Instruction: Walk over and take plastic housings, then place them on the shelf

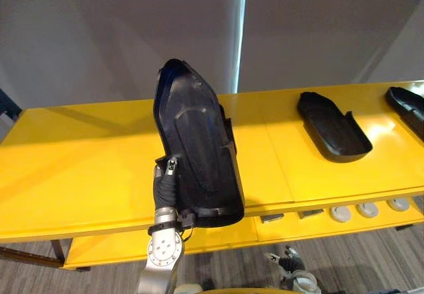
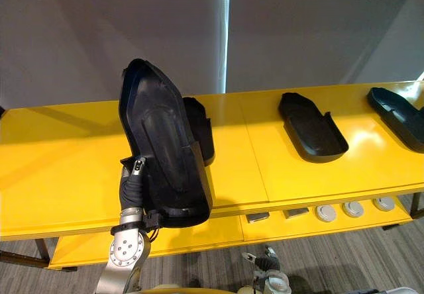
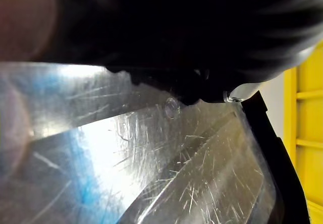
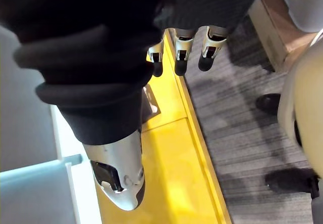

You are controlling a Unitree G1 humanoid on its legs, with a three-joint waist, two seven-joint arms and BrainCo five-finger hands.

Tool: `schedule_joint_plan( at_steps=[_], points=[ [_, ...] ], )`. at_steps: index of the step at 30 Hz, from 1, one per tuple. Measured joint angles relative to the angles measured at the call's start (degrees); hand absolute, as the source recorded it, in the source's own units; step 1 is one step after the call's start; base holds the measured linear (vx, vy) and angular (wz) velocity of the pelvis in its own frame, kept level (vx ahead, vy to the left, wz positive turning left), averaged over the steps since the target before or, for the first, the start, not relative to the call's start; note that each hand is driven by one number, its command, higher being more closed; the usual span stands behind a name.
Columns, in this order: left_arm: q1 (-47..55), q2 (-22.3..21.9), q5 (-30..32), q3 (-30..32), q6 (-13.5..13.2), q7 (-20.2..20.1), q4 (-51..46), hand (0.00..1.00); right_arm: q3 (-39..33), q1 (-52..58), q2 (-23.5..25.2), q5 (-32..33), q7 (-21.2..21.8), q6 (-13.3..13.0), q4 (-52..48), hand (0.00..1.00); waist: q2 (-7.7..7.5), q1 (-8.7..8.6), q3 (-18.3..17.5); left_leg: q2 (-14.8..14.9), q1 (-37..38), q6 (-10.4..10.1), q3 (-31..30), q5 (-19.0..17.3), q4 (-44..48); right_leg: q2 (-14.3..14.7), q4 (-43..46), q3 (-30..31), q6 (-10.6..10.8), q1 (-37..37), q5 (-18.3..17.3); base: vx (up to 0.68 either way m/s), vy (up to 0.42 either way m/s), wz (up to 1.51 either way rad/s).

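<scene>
The room is bright. A thin strip of white light (image 1: 240,36) runs down the grey wall (image 1: 86,36), and big soft shadows lie across that wall. The yellow shelf (image 1: 79,175) shines, with white glare near its right end. Up close, the black housing (image 3: 151,163) gleams white and blue, and its scratches catch the light.

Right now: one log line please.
left hand: gripping black housing upright by shelf | right hand: open, empty | shelf: other housings lying flat
</scene>
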Motion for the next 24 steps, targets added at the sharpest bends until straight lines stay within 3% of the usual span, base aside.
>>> schedule_joint_plan(
  at_steps=[4, 5, 6, 8, 9, 10, 11, 13, 14, 15, 16, 17, 18, 19, 20, 21, 22, 23, 24],
  points=[
    [-0.7, -0.2, 0.0, 0.3, 0.1, -0.3, -0.1, 1.0, -0.4, 1.7, 0.2, 0.0, -0.8, -0.1, 0.0, 0.0, -1.07, -0.04, 0.2, -0.6, -2.0, -0.4, -3.0, 0.3, 1.2, -0.4, -1.2, -4.1, 0.2, 1.2, 0.4, 0.0, -0.04, 0.48],
    [-0.9, -0.2, 0.0, 0.7, 0.1, -0.3, -0.6, 1.0, -0.4, 1.9, 0.3, 0.0, -1.0, -0.1, 0.1, 0.0, -1.12, -0.2, 0.3, -0.2, -3.3, -0.8, -1.3, -1.3, 2.1, -0.9, -1.2, -5.9, 0.3, 1.1, 0.5, -0.05, 0.032, 1.02],
    [-1.2, -0.2, 0.0, 1.0, 0.1, -0.1, -1.3, 1.0, -0.3, 1.8, 0.3, 0.0, -1.1, -0.1, 0.1, 0.0, -1.32, -0.45, 0.5, 3.1, -4.9, -0.5, 7.5, -3.3, 5.3, -1.7, -1.0, -8.0, 0.3, 0.4, 0.5, -0.04, 0.054, 0.95],
    [-2.1, -0.3, 0.0, 1.2, 0.1, 0.0, -1.4, 1.0, -0.4, 0.9, -0.6, 0.0, -1.1, 0.0, 1.2, 0.0, -0.5, -0.24, 0.6, 8.0, -7.9, 0.3, 18.5, -3.6, 9.9, -3.3, 0.3, -10.3, 0.3, -1.0, 0.4, -0.03, 0.123, 0.75],
    [-2.2, -0.2, 0.0, 1.3, 0.0, 0.0, -1.4, 1.0, -0.4, 0.4, -0.9, 0.0, -1.1, 0.0, 1.8, 0.0, -0.41, -0.14, 0.6, 8.4, -8.8, 0.8, 18.9, -3.9, 11.6, -3.9, 0.8, -10.3, 0.5, -1.6, 0.4, -0.01, 0.224, 0.32],
    [-2.2, 0.2, 0.0, 2.0, 0.0, 0.0, -1.4, 1.0, -0.3, -0.9, -1.0, -0.1, -1.1, 0.0, 3.2, 0.0, -0.41, -0.5, 0.7, 10.3, -10.7, 2.8, 18.2, -5.8, 18.1, -5.4, 1.5, -10.3, 1.0, -2.2, 0.7, 0.0, 0.268, 0.07],
    [-2.3, 0.5, -0.2, 2.5, 0.0, 0.0, -1.3, 1.0, -0.3, -1.4, -1.0, -0.2, -1.1, 0.0, 3.9, 0.0, -0.77, -1.3, 0.9, 13.0, -12.8, 2.8, 16.5, -8.2, 25.5, -7.3, 2.0, -10.1, 2.6, -2.0, 1.6, 0.01, 0.286, 0.07],
    [-2.4, 0.3, -0.9, 2.4, 0.0, -0.1, -1.1, 1.0, -0.6, -1.9, -1.4, 0.0, -1.1, 0.0, 4.6, 0.0, -0.89, -2.79, 1.0, 16.8, -12.9, 0.3, 10.5, -9.4, 28.5, -10.5, 2.0, -10.0, 5.3, -1.1, 3.3, 0.01, 0.42, 0.18],
    [-3.4, 0.2, -1.2, 1.9, -0.1, -0.1, -1.0, 1.0, -0.6, -2.3, -1.9, 0.0, -1.1, 0.0, 4.7, 0.0, -0.36, -3.58, 0.8, 18.7, -12.7, -1.7, 5.4, -7.6, 24.6, -12.2, 1.9, -10.1, 8.0, -0.7, 4.8, 0.03, 0.523, 0.2],
    [-4.1, 0.1, -1.3, 1.7, -0.2, -0.1, -1.0, 1.0, -0.7, -2.3, -2.2, 0.0, -1.1, 0.0, 4.7, 0.0, 0.34, -3.64, 0.7, 19.3, -11.6, -3.3, 2.6, -4.9, 20.4, -12.7, 1.8, -10.2, 9.2, -0.8, 5.6, 0.01, 0.713, 0.1],
    [-5.9, 0.1, -1.8, 1.7, -0.6, 0.0, -0.4, 1.0, -1.2, -3.1, -2.3, 0.0, -1.1, 0.1, 5.9, 0.0, 0.01, -3.45, 0.8, 16.3, -10.5, -10.5, -2.3, -7.1, 17.9, -14.7, -0.1, -9.1, 11.1, -0.7, 7.7, 0.02, 0.657, 0.06],
    [-7.1, 1.4, -2.6, 2.6, -0.5, 0.6, 0.3, 1.0, -0.8, -3.5, -0.7, 0.1, -0.8, 0.1, 7.4, 0.0, -1.4, -3.7, 0.8, 14.1, -12.2, -8.5, -2.0, -7.8, 20.6, -15.2, -1.1, -8.9, 11.1, -0.4, 9.0, 0.02, 0.537, 0.09],
    [-7.4, 1.6, -2.9, 2.9, -0.5, 1.2, 0.4, 1.0, -0.7, -3.6, -0.3, 0.0, -0.8, 0.1, 7.4, 0.0, -1.95, -3.69, 0.6, 13.3, -13.2, -7.9, -2.2, -8.3, 22.1, -14.9, -1.5, -9.3, 11.0, -0.3, 9.4, 0.04, 0.284, -0.01],
    [-7.7, 1.7, -3.4, 3.4, -0.6, 1.8, 0.4, 1.0, -0.7, -4.0, -0.1, -0.3, -0.8, 0.1, 7.4, 0.0, -2.71, -2.91, 0.6, 11.9, -14.0, -6.8, -1.5, -9.5, 24.4, -15.9, -2.1, -9.1, 8.9, -0.5, 11.7, 0.0, 0.409, -0.12],
    [-7.7, 2.1, -3.3, 3.3, -0.6, 2.2, 0.4, 1.0, -0.5, -4.7, -0.2, -1.3, -1.0, 0.2, 7.5, 0.0, -2.23, -2.97, 1.0, 10.9, -13.9, -4.9, -0.1, -11.2, 25.1, -17.1, -1.5, -8.2, 5.8, -1.2, 15.0, -0.03, 0.522, -0.24],
    [-7.7, 2.4, -3.2, 3.3, -0.6, 2.2, 0.4, 1.0, -0.1, -5.1, -0.3, -1.8, -1.0, 0.2, 7.5, 0.0, -1.99, -2.95, 1.1, 10.5, -13.4, -4.0, 0.8, -11.7, 24.6, -17.7, -1.0, -8.0, 3.4, -2.0, 16.4, -0.07, 0.496, -0.35],
    [-7.7, 2.9, -3.2, 3.5, -0.7, 2.2, 0.5, 1.0, 0.6, -5.8, -0.3, -2.4, -0.9, 0.4, 7.6, 0.0, -1.68, -2.54, 1.3, 10.3, -12.4, -3.3, 2.9, -11.8, 23.2, -18.5, 1.6, -7.5, -0.9, -3.9, 16.2, -0.08, 0.349, -0.51],
    [-7.7, 3.1, -3.2, 3.8, -0.7, 2.3, 0.8, 1.0, 1.7, -6.4, -0.6, -3.1, -0.9, 0.5, 7.5, 0.0, -1.37, -2.21, 1.5, 9.6, -11.2, -2.2, 3.8, -11.1, 21.6, -18.3, 7.8, -5.6, -1.8, -6.8, 12.1, -0.08, 0.337, -0.52],
    [-7.7, 3.2, -3.1, 3.7, -0.7, 2.3, 1.5, 1.0, 1.9, -6.6, -0.9, -3.9, -0.9, 0.5, 7.5, 0.0, -1.1, -2.62, 1.7, 8.3, -9.5, -1.0, 4.5, -9.9, 18.9, -15.5, 14.5, -2.4, 0.4, -8.8, 5.5, -0.08, 0.316, -0.27]
  ],
)
